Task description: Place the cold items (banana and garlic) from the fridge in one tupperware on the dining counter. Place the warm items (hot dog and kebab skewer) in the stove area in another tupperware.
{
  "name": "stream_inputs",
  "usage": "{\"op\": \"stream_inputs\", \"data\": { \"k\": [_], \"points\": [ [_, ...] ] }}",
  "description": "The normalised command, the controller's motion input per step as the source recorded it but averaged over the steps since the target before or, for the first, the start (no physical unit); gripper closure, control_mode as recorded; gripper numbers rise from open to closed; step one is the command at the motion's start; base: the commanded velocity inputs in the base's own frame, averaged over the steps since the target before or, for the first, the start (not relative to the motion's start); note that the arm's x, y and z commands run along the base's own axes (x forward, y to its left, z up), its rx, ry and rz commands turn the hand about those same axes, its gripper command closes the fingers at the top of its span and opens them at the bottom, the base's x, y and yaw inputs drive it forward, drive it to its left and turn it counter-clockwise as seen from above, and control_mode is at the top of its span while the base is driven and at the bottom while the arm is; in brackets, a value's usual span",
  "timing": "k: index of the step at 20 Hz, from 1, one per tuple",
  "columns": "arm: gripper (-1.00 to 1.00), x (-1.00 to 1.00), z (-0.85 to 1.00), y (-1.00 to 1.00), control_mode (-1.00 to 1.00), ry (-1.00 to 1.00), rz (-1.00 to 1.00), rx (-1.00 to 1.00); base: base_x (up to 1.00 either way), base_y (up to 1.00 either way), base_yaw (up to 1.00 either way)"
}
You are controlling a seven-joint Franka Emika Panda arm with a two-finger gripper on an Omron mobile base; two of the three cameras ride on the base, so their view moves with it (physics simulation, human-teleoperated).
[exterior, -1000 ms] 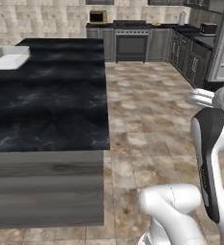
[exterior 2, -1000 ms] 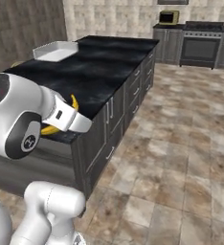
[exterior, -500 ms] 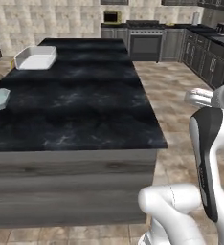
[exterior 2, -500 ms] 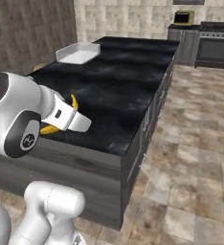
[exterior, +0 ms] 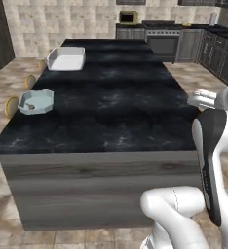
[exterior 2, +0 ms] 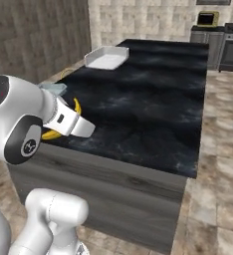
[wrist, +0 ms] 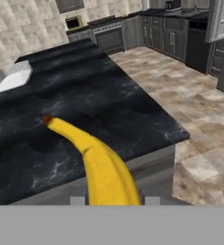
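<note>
Claw [wrist: 111, 201] narrowly parted, clenched on our banana [wrist: 97, 160] (tip pointing away), held above the dining counter [wrist: 80, 95]; white tupperware [wrist: 9, 76] at far end.

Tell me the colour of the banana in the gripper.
The banana is bright yellow with a small reddish-brown tip; the hand view shows it best, sticking out over the dining counter.
</note>
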Motion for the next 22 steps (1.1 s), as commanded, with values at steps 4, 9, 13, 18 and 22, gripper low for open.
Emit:
{"op": "stream_inputs", "data": {
  "k": [4, 9, 13, 18, 22],
  "points": [
    [1.00, 0.00, 0.00, 0.00, 1.00, 0.00, 0.00, 0.00, 0.06, 1.00, -0.05],
    [1.00, 0.00, 0.00, 0.00, 1.00, 0.00, 0.00, 0.00, 0.13, 1.00, -0.18],
    [1.00, 0.00, 0.00, 0.00, 1.00, 0.00, 0.00, 0.00, 0.24, 1.00, -0.23],
    [1.00, 0.00, 0.00, 0.00, 1.00, 0.00, 0.00, 0.00, 0.33, 1.00, -0.25],
    [1.00, 0.00, 0.00, 0.00, 1.00, 0.00, 0.00, 0.00, 0.45, 1.00, -0.34]
  ]
}}
